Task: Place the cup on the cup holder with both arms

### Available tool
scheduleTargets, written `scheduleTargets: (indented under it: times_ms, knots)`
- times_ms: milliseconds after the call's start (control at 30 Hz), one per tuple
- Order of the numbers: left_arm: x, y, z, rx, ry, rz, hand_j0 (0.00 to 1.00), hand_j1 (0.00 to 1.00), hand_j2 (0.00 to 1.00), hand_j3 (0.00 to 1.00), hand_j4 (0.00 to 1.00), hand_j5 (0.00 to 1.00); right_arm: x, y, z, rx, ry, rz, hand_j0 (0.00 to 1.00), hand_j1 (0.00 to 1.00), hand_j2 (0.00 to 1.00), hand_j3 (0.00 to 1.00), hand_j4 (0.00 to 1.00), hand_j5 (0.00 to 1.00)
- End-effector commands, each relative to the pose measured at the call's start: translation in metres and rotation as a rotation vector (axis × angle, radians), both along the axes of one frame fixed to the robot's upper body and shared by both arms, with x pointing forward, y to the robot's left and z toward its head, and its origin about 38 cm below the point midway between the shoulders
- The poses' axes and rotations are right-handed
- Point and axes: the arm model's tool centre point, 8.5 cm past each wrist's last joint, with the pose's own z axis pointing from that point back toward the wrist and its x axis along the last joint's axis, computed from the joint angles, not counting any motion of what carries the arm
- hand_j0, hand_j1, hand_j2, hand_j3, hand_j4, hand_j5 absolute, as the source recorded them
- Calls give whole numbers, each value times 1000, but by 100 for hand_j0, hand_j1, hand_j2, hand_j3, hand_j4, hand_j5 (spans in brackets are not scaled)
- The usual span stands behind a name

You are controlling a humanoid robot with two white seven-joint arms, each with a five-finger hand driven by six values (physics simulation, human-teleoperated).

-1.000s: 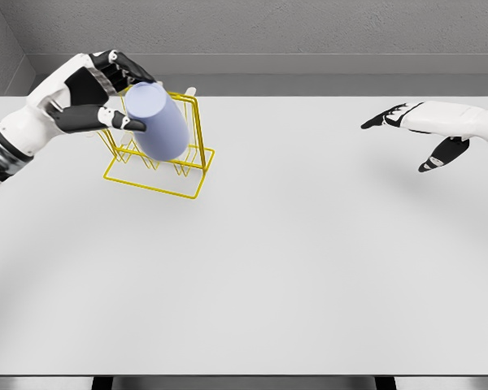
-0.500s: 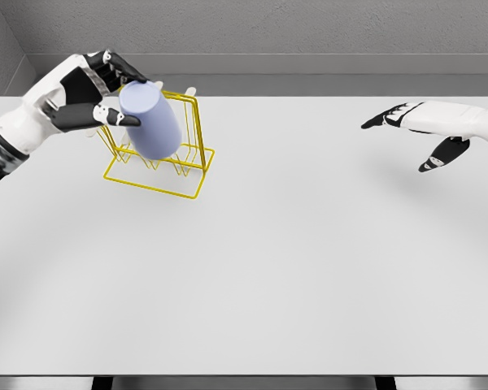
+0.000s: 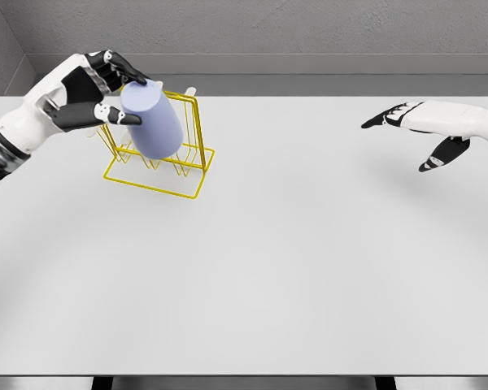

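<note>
Placement step, head view. The lavender cup (image 3: 152, 121) sits inverted and tilted over the yellow wire cup holder (image 3: 160, 156), its closed base turned up and toward the camera, its mouth down among the rack's uprights; whether it already rests on a peg cannot be told, since the cup body hides the contact. The left hand (image 3: 104, 91) wraps the cup's upper end, fingers curled over the top and thumb pressed against the near side. The cup holder stands at the far left of the white tabletop (image 3: 309, 260). The right hand (image 3: 419, 130) hovers well apart at the far right, fingers spread and holding nothing. Judged stage: late, the cup at the rack but not released. The next move likely calls for loosening the fingers without tipping the light rack.
</note>
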Motion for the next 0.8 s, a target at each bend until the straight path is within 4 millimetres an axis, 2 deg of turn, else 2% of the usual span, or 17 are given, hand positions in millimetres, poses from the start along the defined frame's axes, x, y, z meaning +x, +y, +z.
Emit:
scheduleTargets:
  times_ms: [0, 533, 767]
  knots:
    - [0, -2, 0, -10, -2, -5, 45, 45, 45, 45, 45, 45, 0, -1, 1, 6, 1, -4, 100, 100, 100, 100, 100, 100]
    - [4, 1, -6, -15, 19, 11, 45, 45, 45, 45, 45, 45, 0, -1, 1, 6, 1, -4, 100, 100, 100, 100, 100, 100]
    - [6, 1, -2, -13, 10, 13, 47, 47, 47, 47, 47, 47, 0, -1, 1, 5, 0, -5, 100, 100, 100, 100, 100, 100]
